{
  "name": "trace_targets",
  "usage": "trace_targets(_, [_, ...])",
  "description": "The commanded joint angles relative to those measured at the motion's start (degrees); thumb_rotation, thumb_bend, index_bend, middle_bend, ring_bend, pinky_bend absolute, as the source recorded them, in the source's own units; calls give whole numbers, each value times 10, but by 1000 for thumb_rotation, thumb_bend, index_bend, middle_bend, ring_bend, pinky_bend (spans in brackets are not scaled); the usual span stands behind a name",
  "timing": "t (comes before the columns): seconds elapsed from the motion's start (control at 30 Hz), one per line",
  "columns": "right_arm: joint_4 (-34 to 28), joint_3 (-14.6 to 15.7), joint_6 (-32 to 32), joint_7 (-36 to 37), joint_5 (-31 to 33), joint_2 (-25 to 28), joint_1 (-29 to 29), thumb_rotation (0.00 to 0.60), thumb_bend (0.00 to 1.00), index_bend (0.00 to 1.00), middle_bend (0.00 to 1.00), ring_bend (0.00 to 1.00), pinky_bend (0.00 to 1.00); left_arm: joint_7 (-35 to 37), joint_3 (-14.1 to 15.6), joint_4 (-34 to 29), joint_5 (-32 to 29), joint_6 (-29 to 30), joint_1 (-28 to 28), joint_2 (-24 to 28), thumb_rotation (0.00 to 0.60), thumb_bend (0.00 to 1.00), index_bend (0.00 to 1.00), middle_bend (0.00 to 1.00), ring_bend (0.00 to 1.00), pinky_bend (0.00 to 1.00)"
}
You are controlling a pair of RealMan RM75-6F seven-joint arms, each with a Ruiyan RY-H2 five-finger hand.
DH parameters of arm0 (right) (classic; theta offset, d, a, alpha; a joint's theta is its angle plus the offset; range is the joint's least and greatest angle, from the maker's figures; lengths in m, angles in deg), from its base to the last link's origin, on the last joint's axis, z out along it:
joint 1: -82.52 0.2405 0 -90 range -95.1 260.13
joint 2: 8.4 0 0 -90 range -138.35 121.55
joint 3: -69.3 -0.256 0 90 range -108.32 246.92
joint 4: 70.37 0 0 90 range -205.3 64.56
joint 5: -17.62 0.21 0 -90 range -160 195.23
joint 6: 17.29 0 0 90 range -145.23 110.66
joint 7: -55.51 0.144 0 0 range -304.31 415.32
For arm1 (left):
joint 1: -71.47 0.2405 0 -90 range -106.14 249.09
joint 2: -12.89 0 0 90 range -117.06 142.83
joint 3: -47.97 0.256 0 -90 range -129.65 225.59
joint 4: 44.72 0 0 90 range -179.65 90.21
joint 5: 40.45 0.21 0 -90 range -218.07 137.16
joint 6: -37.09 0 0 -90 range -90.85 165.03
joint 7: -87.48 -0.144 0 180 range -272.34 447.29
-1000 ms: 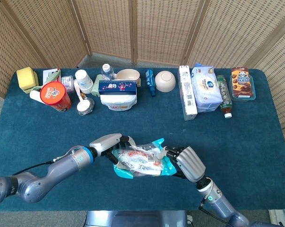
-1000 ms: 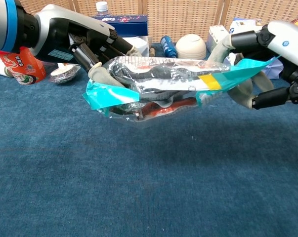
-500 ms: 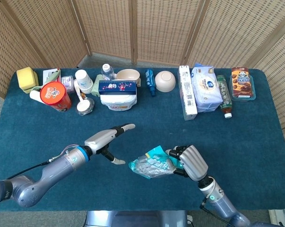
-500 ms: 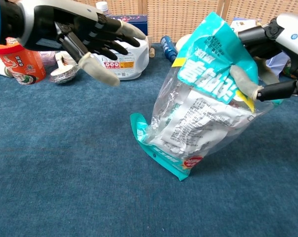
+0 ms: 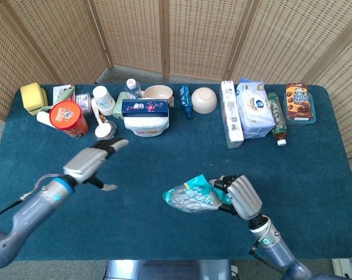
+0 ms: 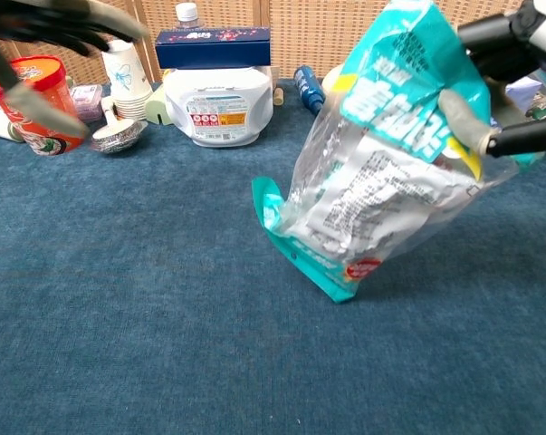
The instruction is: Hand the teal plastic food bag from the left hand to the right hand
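The teal plastic food bag point(image 5: 192, 195) point(image 6: 381, 181) hangs above the blue cloth right of the table's middle, teal at top and bottom with a clear crinkled body. My right hand point(image 5: 241, 195) point(image 6: 508, 86) grips its top edge, thumb pressed across the front of the bag. My left hand point(image 5: 91, 163) point(image 6: 46, 41) is far off to the left, fingers spread and holding nothing; in the chest view it shows only as a blur at the upper left corner.
Along the far edge stand a red cup point(image 5: 68, 118), a white tub with a dark blue box on it point(image 5: 145, 114), two bowls point(image 5: 203, 100), a wipes pack point(image 5: 254, 109), a green bottle point(image 5: 277, 118) and a cookie tray point(image 5: 298, 102).
A second ago both hands held the bag level between them. My left hand let go and pulled away to the left. The bag now hangs tilted from my right hand alone.
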Motion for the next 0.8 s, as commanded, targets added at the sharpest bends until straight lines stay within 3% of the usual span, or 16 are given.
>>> trace_targets(0.03, [-13, -4, 2, -5, 1, 7, 1, 600, 993, 829, 790, 708, 826, -13, 41, 14, 49, 84, 78, 32, 600, 0, 0, 0, 0, 0])
trace_targets(0.43, [-78, -26, -8, -46, 17, 28, 7, 600, 994, 829, 790, 708, 826, 107, 95, 139, 169, 207, 234, 5, 600, 0, 0, 0, 0, 0])
trace_targets(0.8, [-86, -35, -10, -49, 30, 24, 9, 600, 995, 830, 790, 708, 826, 32, 74, 203, 164, 366, 338, -56, 600, 0, 0, 0, 0, 0])
